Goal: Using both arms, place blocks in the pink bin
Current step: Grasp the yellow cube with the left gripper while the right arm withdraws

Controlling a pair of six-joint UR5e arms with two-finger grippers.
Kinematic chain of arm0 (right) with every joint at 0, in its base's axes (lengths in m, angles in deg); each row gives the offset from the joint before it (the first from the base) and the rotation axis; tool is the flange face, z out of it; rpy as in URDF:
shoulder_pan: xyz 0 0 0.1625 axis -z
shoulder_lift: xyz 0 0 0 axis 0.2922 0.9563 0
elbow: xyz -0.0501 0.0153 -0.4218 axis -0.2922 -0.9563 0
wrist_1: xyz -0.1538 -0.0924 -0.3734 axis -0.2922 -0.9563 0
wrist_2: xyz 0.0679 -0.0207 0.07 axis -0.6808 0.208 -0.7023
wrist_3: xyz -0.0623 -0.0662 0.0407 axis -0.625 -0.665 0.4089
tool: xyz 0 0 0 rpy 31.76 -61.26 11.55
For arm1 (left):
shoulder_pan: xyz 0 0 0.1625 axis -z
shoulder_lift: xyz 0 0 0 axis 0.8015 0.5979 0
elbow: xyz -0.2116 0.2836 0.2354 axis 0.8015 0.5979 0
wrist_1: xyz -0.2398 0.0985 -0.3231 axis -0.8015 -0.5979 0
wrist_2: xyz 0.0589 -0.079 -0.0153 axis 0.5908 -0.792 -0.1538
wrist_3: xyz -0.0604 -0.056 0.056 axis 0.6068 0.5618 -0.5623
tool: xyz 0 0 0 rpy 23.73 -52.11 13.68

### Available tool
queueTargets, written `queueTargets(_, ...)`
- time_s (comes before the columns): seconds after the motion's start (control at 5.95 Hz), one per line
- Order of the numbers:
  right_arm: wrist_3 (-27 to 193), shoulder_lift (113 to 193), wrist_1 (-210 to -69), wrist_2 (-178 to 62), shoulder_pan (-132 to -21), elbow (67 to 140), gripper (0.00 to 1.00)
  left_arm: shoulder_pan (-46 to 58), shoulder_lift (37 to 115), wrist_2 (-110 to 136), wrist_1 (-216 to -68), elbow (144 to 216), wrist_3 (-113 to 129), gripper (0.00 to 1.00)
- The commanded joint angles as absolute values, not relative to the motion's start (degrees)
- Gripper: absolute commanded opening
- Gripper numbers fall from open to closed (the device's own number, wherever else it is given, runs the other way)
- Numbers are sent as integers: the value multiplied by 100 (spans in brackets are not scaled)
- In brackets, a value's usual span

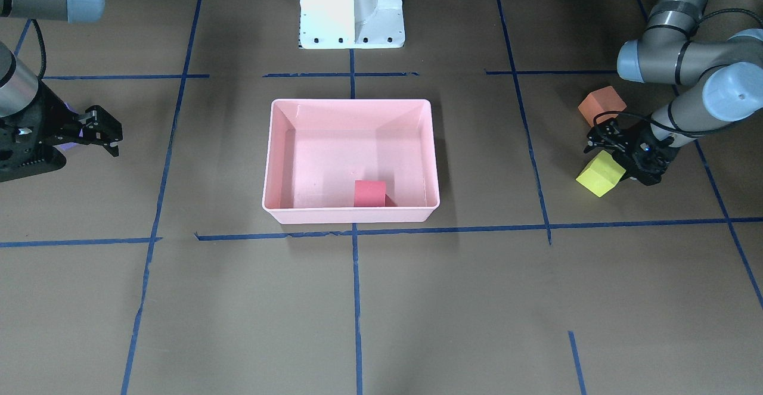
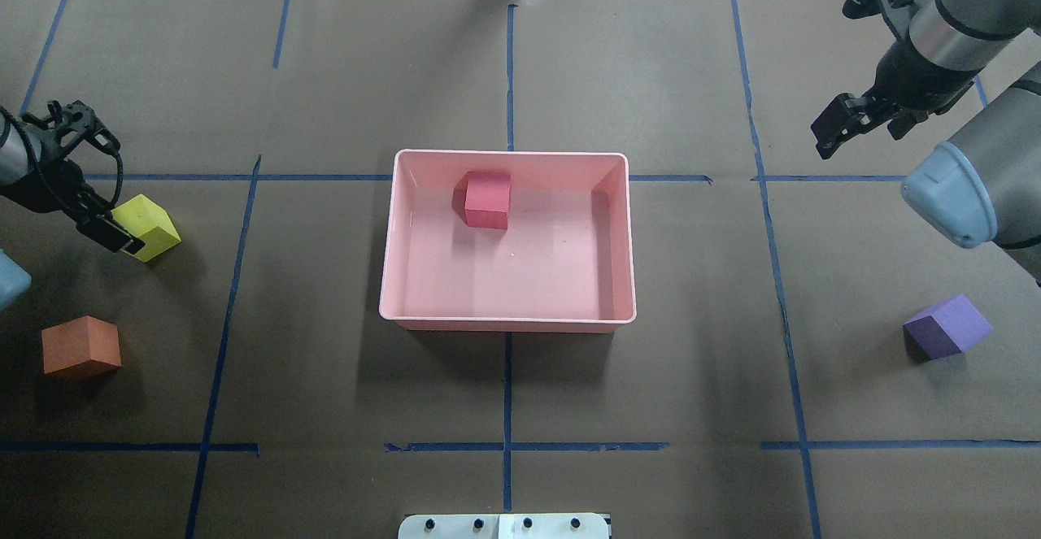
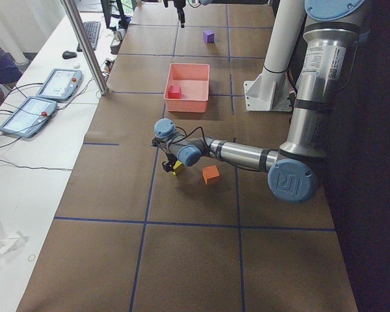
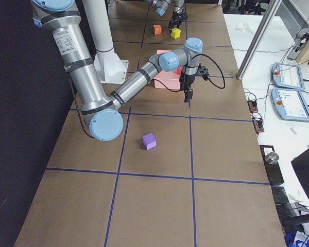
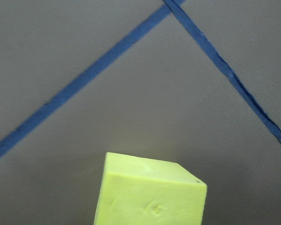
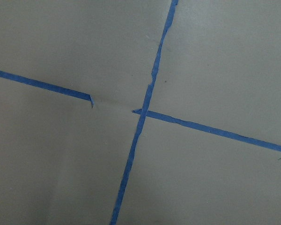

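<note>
The pink bin (image 2: pixel 630 238) sits mid-table with the red block (image 2: pixel 488 200) inside, by its far wall. My left gripper (image 2: pixel 110 232) is down at the yellow block (image 2: pixel 149 226), one finger against its side. I cannot tell whether the jaws are closed on it. The yellow block fills the bottom of the left wrist view (image 5: pixel 150 197). The orange block (image 2: pixel 81 347) lies nearer the robot on the same side. My right gripper (image 2: pixel 850 124) hangs open and empty over the table at the far right. The purple block (image 2: pixel 947 326) lies well apart from it.
The white pedestal base (image 1: pixel 351 8) stands behind the bin on the robot's side. Blue tape lines cross the brown table. The right wrist view shows only a tape crossing (image 6: pixel 143 112). Monitors and tablets (image 3: pixel 55 84) lie on the operators' bench beyond the table.
</note>
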State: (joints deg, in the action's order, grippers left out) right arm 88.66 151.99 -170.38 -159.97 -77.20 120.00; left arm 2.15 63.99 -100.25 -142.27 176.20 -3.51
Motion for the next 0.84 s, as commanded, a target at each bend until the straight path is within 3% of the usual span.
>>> queueTargets(0.0,8865,15209,-17038,-15995,-7720,11991,100,157,6445,-10023,-14206,17576,-298,86)
queueTargets(0.17,8865,15217,-17038,-15995,-7720,11991,100,165,6497,-10023,-14206,17602,-290,58)
queueTargets(0.34,8822,15313,-17020,-15977,-7720,12026,100,218,6646,-10032,-14136,17698,-220,47)
queueTargets(0.67,8576,15663,-16985,-15986,-7772,12331,100,297,6997,-10032,-14091,18153,1223,48)
